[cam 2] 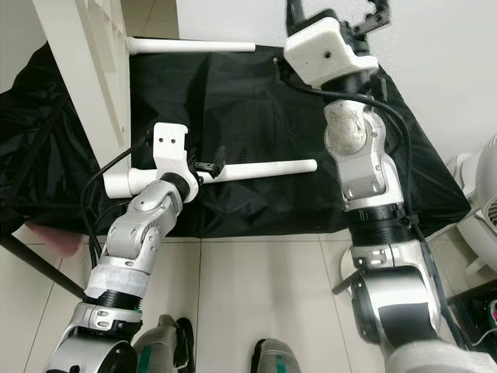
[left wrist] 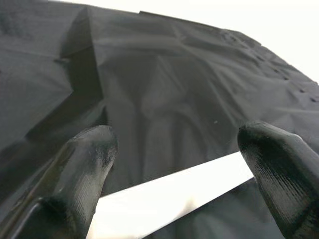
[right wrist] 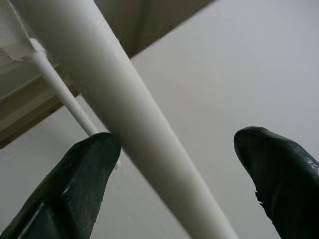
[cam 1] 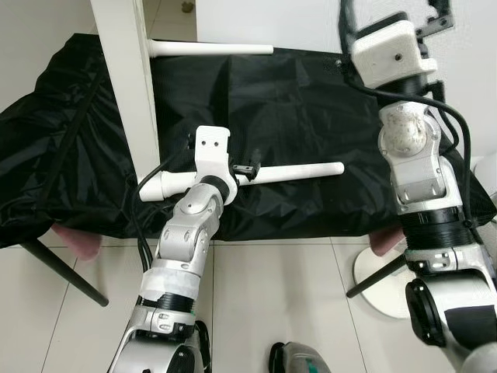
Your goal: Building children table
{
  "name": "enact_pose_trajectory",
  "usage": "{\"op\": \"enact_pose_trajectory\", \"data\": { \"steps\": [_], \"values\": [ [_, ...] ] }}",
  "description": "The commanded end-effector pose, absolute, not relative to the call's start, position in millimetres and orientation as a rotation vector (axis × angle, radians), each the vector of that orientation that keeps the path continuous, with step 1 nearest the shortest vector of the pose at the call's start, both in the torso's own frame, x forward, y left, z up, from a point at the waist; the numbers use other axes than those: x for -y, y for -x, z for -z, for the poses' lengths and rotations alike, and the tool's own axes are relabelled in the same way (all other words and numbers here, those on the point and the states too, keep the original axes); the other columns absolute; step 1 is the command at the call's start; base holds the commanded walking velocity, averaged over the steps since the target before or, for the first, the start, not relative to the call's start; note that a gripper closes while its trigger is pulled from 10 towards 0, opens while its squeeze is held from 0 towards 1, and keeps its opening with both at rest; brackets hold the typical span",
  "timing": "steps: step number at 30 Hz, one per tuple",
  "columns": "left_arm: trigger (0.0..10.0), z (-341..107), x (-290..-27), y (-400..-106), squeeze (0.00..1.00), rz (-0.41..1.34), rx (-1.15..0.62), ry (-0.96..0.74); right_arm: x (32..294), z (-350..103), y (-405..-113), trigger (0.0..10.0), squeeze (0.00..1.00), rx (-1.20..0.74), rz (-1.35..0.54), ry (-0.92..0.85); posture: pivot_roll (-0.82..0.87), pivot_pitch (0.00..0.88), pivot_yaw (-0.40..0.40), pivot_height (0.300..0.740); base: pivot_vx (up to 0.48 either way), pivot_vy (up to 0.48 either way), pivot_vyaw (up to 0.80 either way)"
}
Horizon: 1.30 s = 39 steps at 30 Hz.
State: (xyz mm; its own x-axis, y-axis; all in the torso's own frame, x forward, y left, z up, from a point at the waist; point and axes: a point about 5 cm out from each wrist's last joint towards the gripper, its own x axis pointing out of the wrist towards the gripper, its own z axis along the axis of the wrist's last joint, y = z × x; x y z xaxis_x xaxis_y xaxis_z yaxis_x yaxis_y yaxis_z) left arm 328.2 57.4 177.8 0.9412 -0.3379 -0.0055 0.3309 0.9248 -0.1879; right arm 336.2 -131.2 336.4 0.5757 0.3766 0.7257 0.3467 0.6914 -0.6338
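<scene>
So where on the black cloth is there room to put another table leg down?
The black cloth is bare between the far white leg and the near white leg. It is crowded along the near edge, where the left end effector sits over that leg.

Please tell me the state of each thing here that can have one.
Near white round table leg: lying flat on black cloth.
White table frame: tipped up, at least two legs attached.
Left end effector: open around near leg.
Right end effector: open, raised.
</scene>
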Motion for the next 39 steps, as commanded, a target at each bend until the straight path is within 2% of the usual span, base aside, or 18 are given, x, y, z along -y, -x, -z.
{"op": "enact_pose_trajectory", "data": {
  "steps": [1,16,20,32,39],
  "values": [
    [10.0,-184,-52,-330,0.0,0.348,-0.016,0.189,129,-347,-337,10.0,0.0,1.02,-0.047,0.885,0.0,0.05,-0.045,0.74,0.0,0.0,0.0],
    [10.0,-191,-48,-334,0.0,0.34,-0.001,0.2,129,-381,-346,10.0,0.0,1.015,-0.155,1.038,-0.03,0.067,-0.039,0.74,0.0,0.0,0.0],
    [10.0,-195,-46,-336,0.0,0.344,0.01,0.207,132,-393,-353,10.0,0.0,0.928,-0.235,1.111,-0.06,0.081,-0.032,0.74,0.0,0.0,0.0],
    [10.0,-202,-43,-337,0.0,0.343,0.035,0.212,135,-374,-370,10.0,0.0,0.737,-0.35,1.199,-0.05,0.073,-0.033,0.74,0.0,0.0,0.0],
    [10.0,-205,-45,-339,0.0,0.342,0.045,0.211,137,-376,-374,10.0,0.0,0.707,-0.361,1.224,-0.05,0.077,-0.034,0.74,0.0,0.0,0.0]
  ]
}}
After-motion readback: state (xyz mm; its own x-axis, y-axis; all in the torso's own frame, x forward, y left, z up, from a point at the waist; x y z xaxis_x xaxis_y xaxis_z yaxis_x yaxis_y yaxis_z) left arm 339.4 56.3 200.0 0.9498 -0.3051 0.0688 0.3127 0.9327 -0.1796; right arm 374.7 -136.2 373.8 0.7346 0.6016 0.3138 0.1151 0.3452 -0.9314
